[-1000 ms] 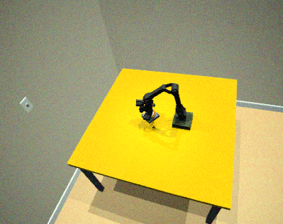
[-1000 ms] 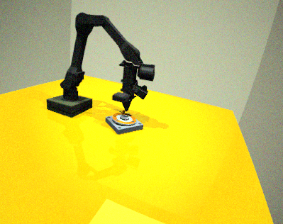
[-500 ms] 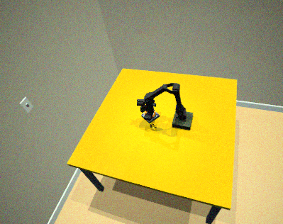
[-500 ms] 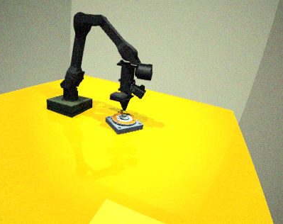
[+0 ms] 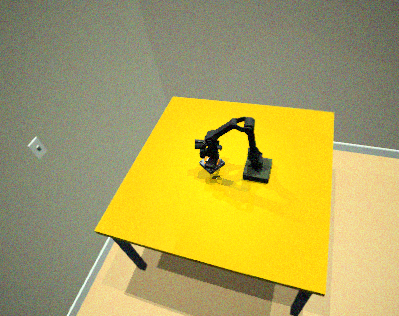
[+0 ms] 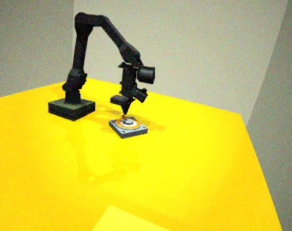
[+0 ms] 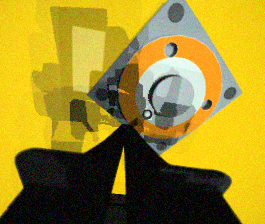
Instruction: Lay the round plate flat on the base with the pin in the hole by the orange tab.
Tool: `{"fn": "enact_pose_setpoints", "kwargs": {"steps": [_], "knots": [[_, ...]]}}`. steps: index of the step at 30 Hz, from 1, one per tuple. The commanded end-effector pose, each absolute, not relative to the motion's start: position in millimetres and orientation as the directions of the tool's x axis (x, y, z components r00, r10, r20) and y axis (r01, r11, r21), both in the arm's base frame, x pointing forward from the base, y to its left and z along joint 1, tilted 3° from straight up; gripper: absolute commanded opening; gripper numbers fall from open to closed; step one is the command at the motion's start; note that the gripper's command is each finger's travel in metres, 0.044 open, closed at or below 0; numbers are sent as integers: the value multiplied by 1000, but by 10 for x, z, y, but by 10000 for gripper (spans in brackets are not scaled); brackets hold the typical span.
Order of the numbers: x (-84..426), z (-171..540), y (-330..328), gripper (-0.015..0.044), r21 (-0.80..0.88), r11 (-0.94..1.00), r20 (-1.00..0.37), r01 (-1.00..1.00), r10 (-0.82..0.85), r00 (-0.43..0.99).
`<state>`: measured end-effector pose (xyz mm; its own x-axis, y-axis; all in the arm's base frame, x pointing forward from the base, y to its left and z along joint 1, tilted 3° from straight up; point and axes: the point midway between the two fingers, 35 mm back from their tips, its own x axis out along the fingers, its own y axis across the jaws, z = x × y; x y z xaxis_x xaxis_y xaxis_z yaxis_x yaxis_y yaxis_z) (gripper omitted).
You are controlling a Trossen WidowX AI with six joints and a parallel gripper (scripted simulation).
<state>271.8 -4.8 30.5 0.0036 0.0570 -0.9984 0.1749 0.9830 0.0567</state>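
Item: round plate (image 7: 170, 90), orange ring around a pale centre, seated on its post on the grey square base (image 7: 229, 93), which lies on the yellow desk (image 6: 182, 157) just in front of the arm's pedestal. Gripper (image 7: 124, 131): fingers pressed together to a single point, holding nothing; you will find it poised at the near edge of the plate, by the side where a small orange tab (image 7: 123, 91) juts out. Status: you should judge the task unfinished. Whether the pin is in the tab-side hole cannot be read, and the gripper tip is so near the plate rim that contact cannot be ruled out; seating, if still needed, and withdrawal remain. Views: the wrist view alone gives you the plate's holes, the tab and the base's corner holes, but not height. The exterior view shows you the gripper (image 6: 126, 110) pointing straight down over the plate (image 6: 128, 125), with the tip very near it. The top view gives you only the layout; the plate is too small there to read.
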Motion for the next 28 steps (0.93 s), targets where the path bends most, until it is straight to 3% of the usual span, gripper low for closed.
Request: {"fn": "enact_pose_setpoints", "kwargs": {"steps": [1,8,28], "knots": [[2725,427,-62,0,53,984,-999,171,53,4],[2708,754,-70,0,53,984,-999,171,53,4],[2724,693,-63,0,57,983,-998,175,56,10]]}}
